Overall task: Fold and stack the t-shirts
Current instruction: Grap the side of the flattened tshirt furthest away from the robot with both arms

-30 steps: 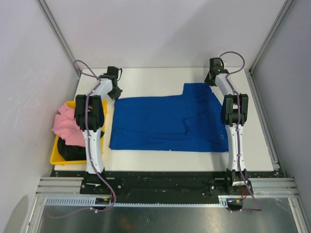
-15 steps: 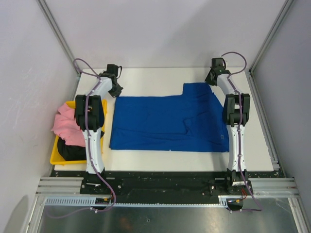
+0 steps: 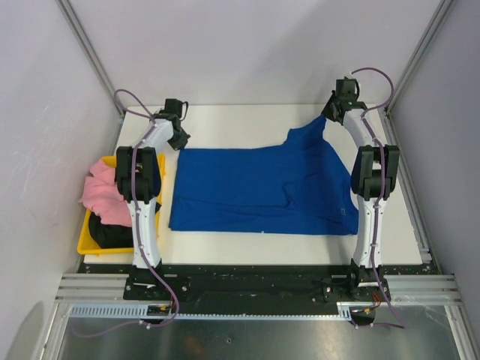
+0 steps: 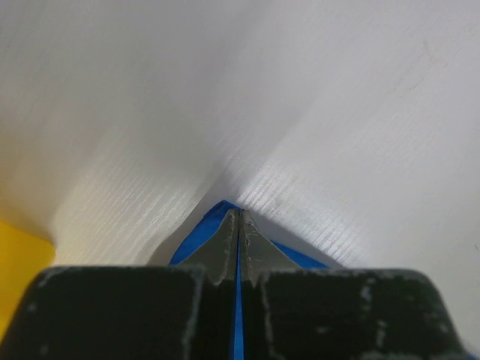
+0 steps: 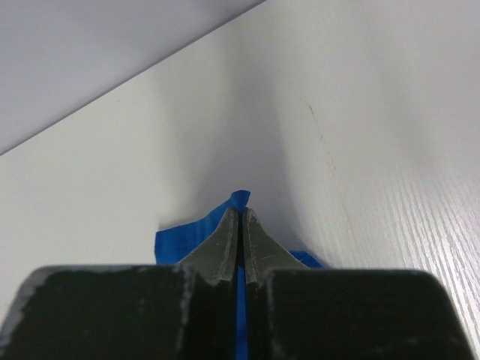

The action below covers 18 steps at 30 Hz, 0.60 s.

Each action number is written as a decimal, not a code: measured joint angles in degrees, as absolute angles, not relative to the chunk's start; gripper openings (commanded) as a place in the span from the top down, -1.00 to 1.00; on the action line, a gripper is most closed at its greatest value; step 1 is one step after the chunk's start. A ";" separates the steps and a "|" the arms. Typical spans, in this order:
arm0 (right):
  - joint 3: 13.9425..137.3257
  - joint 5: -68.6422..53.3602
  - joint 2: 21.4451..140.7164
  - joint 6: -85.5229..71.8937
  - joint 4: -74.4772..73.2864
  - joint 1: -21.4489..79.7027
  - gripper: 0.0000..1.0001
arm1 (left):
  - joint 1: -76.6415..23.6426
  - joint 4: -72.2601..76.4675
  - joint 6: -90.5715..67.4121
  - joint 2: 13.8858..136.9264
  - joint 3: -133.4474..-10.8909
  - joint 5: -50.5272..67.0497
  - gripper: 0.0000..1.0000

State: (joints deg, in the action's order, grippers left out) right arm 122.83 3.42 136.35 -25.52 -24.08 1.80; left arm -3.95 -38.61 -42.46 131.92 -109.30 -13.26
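Observation:
A royal-blue t-shirt (image 3: 259, 187) lies spread flat across the white table. My left gripper (image 3: 181, 139) is shut on its far left corner, and blue cloth (image 4: 196, 236) shows between and beside the jaws in the left wrist view. My right gripper (image 3: 330, 114) is shut on the far right corner and lifts it off the table, so the cloth (image 5: 187, 236) rises in a peak. A pink t-shirt (image 3: 100, 191) lies over a black t-shirt (image 3: 109, 231) in the bin at the left.
A yellow plastic bin (image 3: 85, 241) stands at the table's left edge beside the left arm. Grey walls and metal frame posts close in the back and both sides. The white table (image 3: 240, 120) shows bare behind the blue shirt.
My right gripper has risen straight up, pulling the blue shirt's far right corner up with it. My left gripper has hardly moved.

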 measured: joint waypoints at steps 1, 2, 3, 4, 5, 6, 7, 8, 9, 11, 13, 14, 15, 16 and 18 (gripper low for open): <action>122.26 3.11 135.59 -25.50 -24.01 1.80 1.00 | -3.95 -38.61 -42.41 131.90 -109.30 -13.26 1.00; 121.60 2.92 134.87 -25.50 -23.70 1.80 1.00 | -3.95 -38.61 -42.37 131.87 -109.30 -13.26 1.00; 120.75 2.68 134.15 -25.50 -23.42 1.78 1.00 | -3.95 -38.61 -42.17 131.83 -109.30 -13.26 1.00; 119.61 2.52 133.32 -25.50 -23.09 1.78 1.00 | -3.95 -38.61 -42.02 131.79 -109.30 -13.26 1.00; 118.21 2.46 132.38 -25.50 -22.79 1.76 1.00 | -3.95 -38.61 -41.95 131.68 -109.30 -13.26 1.00; 116.64 2.39 131.39 -25.50 -22.48 1.76 1.00 | -3.95 -38.61 -41.89 131.44 -109.30 -13.26 1.00; 115.48 2.35 130.58 -25.50 -22.35 1.76 1.00 | -3.95 -38.61 -41.80 131.24 -109.30 -13.26 1.00; 113.97 2.26 129.67 -25.50 -22.02 1.76 1.00 | -3.95 -38.59 -41.67 131.02 -109.30 -13.26 1.00; 112.55 2.22 128.73 -25.50 -21.91 1.74 1.00 | -3.95 -38.57 -41.54 130.69 -109.30 -13.26 1.00; 109.95 2.22 126.87 -25.52 -21.80 1.74 1.00 | -3.95 -38.39 -41.45 130.04 -109.27 -13.23 1.00; 107.37 2.20 124.97 -25.52 -21.32 1.74 1.00 | -3.95 -38.17 -41.34 129.38 -109.06 -13.04 1.00; 106.21 2.20 123.96 -25.54 -21.21 1.74 1.00 | -3.95 -38.09 -41.17 129.03 -108.86 -12.95 1.00; 105.25 2.22 123.00 -25.67 -21.12 1.74 1.00 | -3.95 -38.00 -40.95 128.73 -108.64 -12.80 1.00; 104.49 2.22 122.10 -25.78 -21.06 1.74 1.00 | -3.95 -37.98 -40.86 128.44 -108.44 -12.78 1.00; 103.26 2.31 120.51 -26.02 -21.02 1.76 1.00 | -3.95 -37.76 -40.49 127.94 -108.03 -12.62 1.00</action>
State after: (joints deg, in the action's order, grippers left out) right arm 103.26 2.31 120.51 -26.02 -21.02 1.76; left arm -3.95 -37.76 -40.49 127.94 -108.03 -12.62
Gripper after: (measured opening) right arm 0.029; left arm 0.003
